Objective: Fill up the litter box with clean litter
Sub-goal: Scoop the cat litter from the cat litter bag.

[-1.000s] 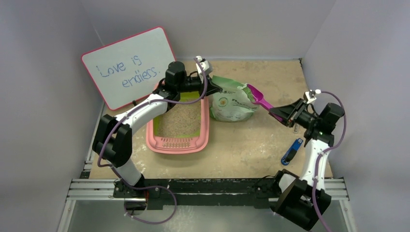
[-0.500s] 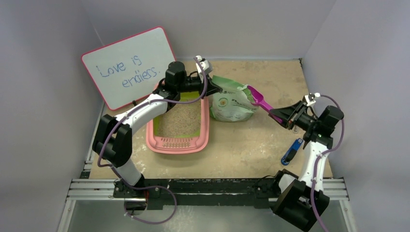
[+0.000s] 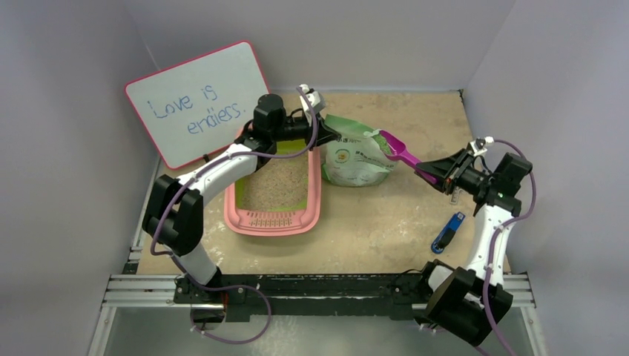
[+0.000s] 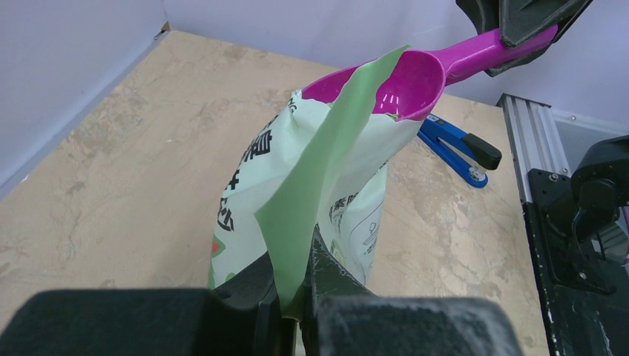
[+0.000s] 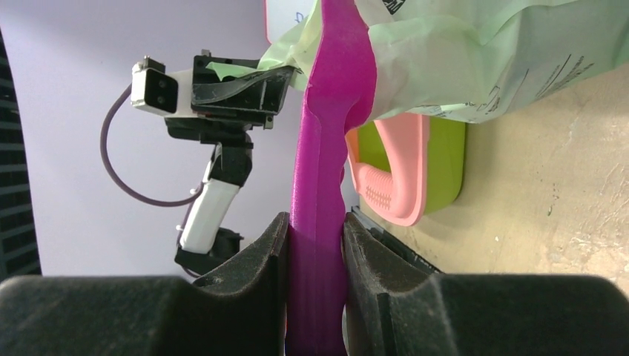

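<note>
Near the right edge a blue clip (image 3: 447,231) lies flat. Farther in, the right gripper (image 5: 317,245) is clamped on the handle end of the scoop (image 4: 419,74). The scoop is stiff, smooth plastic, so a firm hold there seems right. Its bowl sits at the mouth of the bag (image 3: 356,159) and holds some green litter. The box (image 3: 273,221) lies in the left half, beside the bag, with beige granules (image 3: 278,182) inside. The left gripper (image 4: 295,293) pinches the bag's thin flap (image 4: 319,185), which looks soft and floppy. Loose litter would spill easily, so the bowl should stay level. A whiteboard (image 3: 196,100) leans in the far left corner.
</note>
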Controlling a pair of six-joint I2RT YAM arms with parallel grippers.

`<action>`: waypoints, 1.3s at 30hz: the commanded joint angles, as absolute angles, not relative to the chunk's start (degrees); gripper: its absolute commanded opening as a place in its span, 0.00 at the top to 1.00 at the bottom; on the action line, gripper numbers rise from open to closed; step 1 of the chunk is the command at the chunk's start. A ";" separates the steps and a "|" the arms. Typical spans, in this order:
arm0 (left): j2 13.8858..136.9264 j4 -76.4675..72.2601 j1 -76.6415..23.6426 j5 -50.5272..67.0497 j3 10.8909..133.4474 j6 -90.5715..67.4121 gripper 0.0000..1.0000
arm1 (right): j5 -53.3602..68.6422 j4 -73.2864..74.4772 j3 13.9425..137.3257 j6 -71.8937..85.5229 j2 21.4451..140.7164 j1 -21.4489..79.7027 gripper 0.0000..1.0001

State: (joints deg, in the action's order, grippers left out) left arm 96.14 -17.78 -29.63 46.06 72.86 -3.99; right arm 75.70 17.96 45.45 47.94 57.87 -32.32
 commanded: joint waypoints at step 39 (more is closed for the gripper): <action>97.01 -28.00 -27.53 37.22 77.52 -7.65 1.00 | 74.50 2.17 40.20 59.73 49.86 -33.57 1.00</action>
